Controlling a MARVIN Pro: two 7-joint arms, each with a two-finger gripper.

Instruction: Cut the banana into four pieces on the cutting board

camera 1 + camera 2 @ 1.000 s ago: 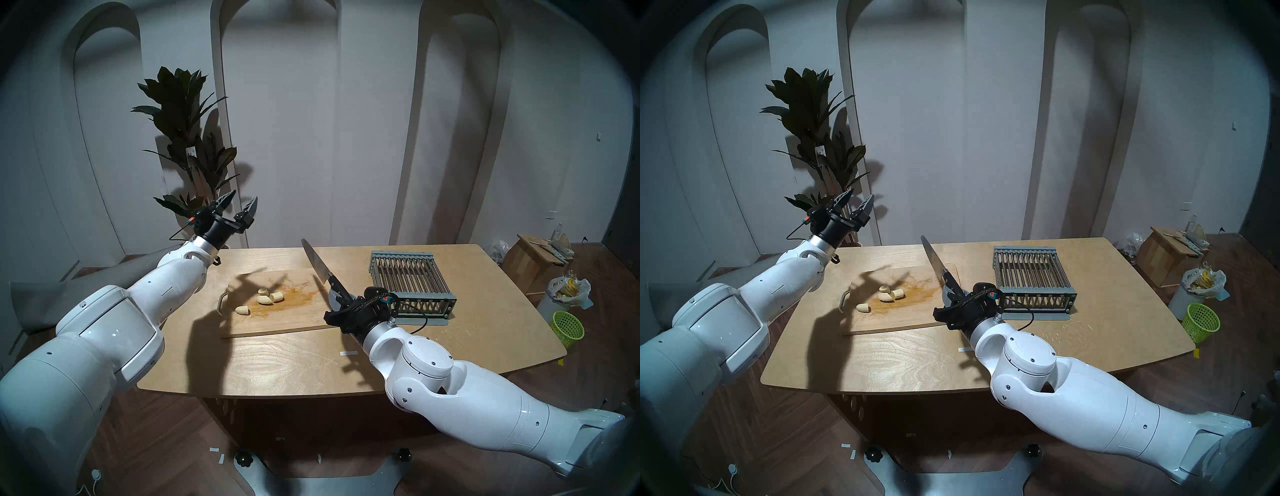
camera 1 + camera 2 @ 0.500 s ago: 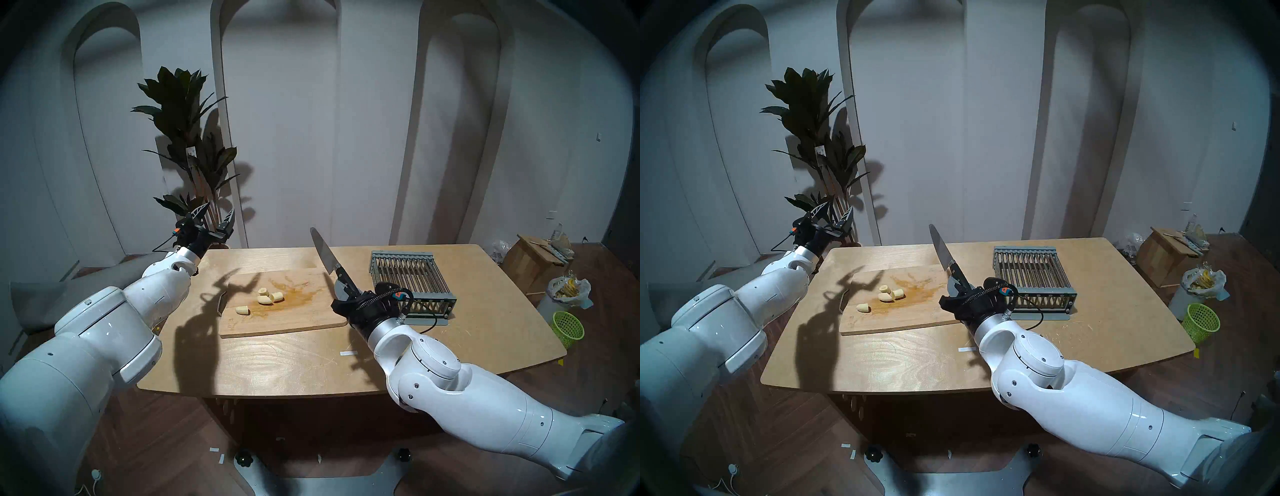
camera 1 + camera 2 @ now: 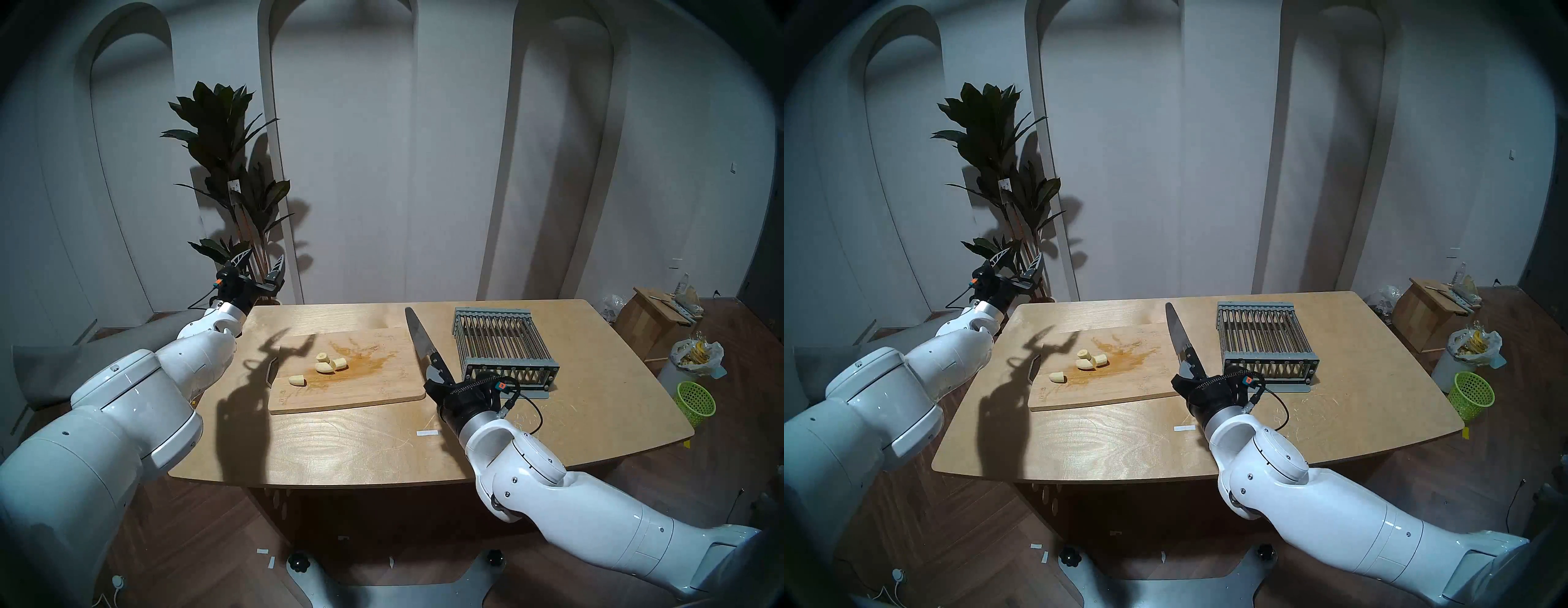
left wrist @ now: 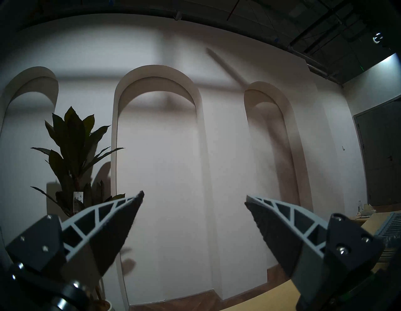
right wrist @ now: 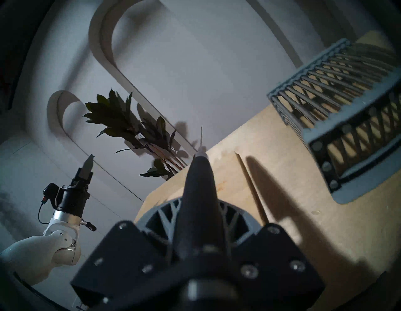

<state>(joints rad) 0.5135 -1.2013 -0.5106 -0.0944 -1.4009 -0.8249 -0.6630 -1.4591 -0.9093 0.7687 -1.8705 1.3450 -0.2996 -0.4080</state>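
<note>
The banana lies cut into several short pale chunks [image 3: 324, 367] [image 3: 1084, 363] on the left half of the cutting board [image 3: 360, 390] [image 3: 1115, 388], beside its orange-brown stain. My left gripper [image 3: 266, 254] [image 3: 1024, 253] [image 4: 194, 195] is open and empty. It is raised above the table's far left corner and points up at the wall. My right gripper [image 3: 439, 373] [image 3: 1191, 373] [image 5: 199, 206] is shut on the black handle of a knife [image 3: 418, 335] [image 3: 1176, 335]. The blade points away from me, above the board's right edge.
A grey wire rack [image 3: 500, 339] [image 5: 347, 97] stands just to the right of the knife. A potted plant [image 3: 229, 170] stands behind the left gripper. A strip of white tape [image 3: 426, 433] lies on the table. A green basket [image 3: 695, 401] and boxes stand on the floor at the right.
My right gripper has carried the knife a little right and down, near the board's right edge. My left gripper pulled back to the left and has held still since.
</note>
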